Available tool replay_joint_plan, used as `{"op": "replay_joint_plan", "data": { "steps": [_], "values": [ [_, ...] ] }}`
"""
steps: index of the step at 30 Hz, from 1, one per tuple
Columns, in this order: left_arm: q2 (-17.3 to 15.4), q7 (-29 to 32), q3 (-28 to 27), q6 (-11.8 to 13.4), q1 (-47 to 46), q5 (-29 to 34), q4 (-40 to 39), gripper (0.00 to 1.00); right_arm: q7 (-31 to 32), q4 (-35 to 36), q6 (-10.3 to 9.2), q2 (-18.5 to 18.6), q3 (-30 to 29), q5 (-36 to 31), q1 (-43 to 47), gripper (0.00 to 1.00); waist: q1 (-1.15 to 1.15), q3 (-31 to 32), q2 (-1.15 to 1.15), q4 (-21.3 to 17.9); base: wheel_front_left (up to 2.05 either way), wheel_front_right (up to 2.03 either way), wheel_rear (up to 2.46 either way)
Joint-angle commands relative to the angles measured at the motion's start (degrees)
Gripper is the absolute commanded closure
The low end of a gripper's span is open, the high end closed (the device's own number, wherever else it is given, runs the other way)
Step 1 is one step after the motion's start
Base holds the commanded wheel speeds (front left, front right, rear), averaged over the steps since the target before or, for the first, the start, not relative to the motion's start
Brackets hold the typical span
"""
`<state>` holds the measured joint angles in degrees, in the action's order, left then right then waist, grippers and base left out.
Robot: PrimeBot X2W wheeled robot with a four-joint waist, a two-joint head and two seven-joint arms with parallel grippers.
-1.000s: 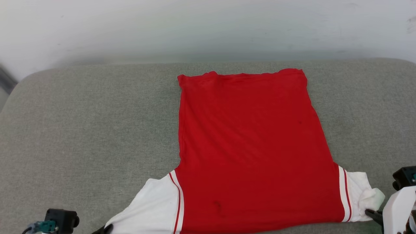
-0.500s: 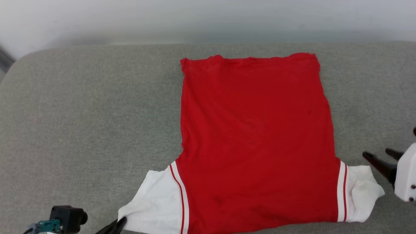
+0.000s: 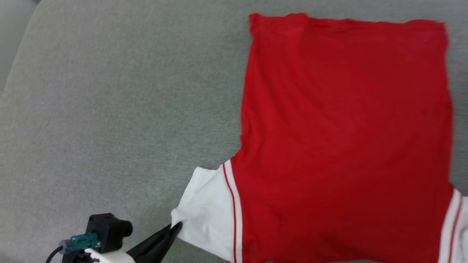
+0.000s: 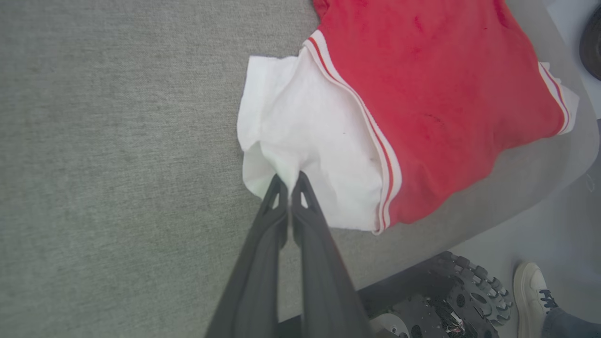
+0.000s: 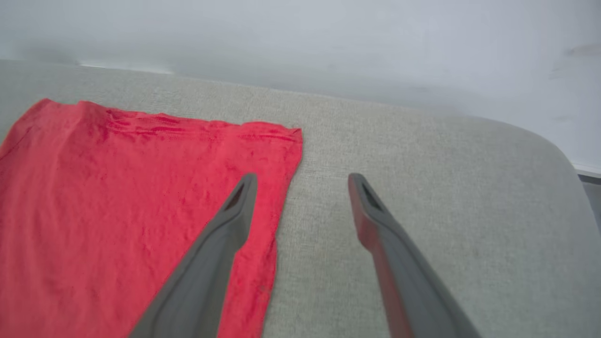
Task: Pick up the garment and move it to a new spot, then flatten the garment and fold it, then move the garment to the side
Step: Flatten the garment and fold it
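One red shirt [image 3: 343,138] lies flat on one grey cushion [image 3: 109,109]. The left gripper [image 4: 289,180] pinches its white sleeve [image 4: 305,136], and the right gripper [image 5: 303,180] has its fingers spread.

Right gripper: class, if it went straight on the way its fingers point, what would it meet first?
Likely the bare grey cushion beside the garment, then the pale wall; how high the open right gripper hangs above the cushion is unclear.
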<state>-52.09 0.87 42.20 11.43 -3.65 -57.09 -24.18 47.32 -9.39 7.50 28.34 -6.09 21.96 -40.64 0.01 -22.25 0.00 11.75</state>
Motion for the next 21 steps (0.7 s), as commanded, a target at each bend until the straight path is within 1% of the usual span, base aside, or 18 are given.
{"op": "replay_joint_plan", "data": {
  "steps": [1,4,5,9,11,14,18,21],
  "values": [
    [1.11,0.22,0.42,-0.47,-1.59,0.68,-0.04,1.0,-1.44,-3.02,-0.02,-0.45,-0.36,-2.32,-4.26,0.0,-0.01,-4.28,0.0,4.27,0.0,0.0,0.0],
    [2.36,0.28,0.89,-1.11,-2.96,1.44,0.38,1.0,-2.6,-7.86,-0.02,-0.56,-0.51,-5.31,-9.57,0.0,-0.01,-6.18,0.0,5.82,0.0,0.0,0.0],
    [2.36,0.28,0.89,-1.11,-2.96,1.44,0.38,1.0,-2.6,-7.86,-0.02,-0.56,-0.51,-5.31,-9.57,0.0,-0.01,-6.18,0.0,5.82,0.0,0.0,0.0],
    [3.75,0.12,1.32,-1.85,-4.38,2.07,0.99,1.0,-1.1,-13.88,-0.02,-0.36,-1.32,-7.58,-14.49,0.0,-0.01,-8.63,0.0,7.49,0.0,0.0,0.0],
    [4.23,0.04,1.42,-2.3,-4.97,2.36,1.42,1.0,0.9,-16.58,-0.02,-0.25,-2.7,-8.73,-16.47,0.0,-0.01,-9.62,0.0,8.25,0.0,0.0,0.0],
    [5.0,-0.07,1.54,-2.78,-5.81,2.42,2.08,1.0,5.44,-19.99,-0.02,-1.22,-5.51,-10.28,-19.09,0.0,-0.01,-10.77,0.0,9.17,0.0,0.0,0.0],
    [5.84,-0.16,2.01,-3.53,-6.46,2.54,2.94,1.0,11.19,-21.73,-0.02,-2.2,-7.4,-13.02,-20.71,0.0,-0.01,-11.63,0.0,10.01,0.0,0.0,0.0],
    [6.44,-0.17,2.33,-4.0,-6.97,2.65,3.56,1.0,14.85,-21.74,-0.01,-2.73,-7.77,-14.77,-20.26,0.0,-0.01,-12.06,0.0,10.49,0.0,0.0,0.0]
  ]
}}
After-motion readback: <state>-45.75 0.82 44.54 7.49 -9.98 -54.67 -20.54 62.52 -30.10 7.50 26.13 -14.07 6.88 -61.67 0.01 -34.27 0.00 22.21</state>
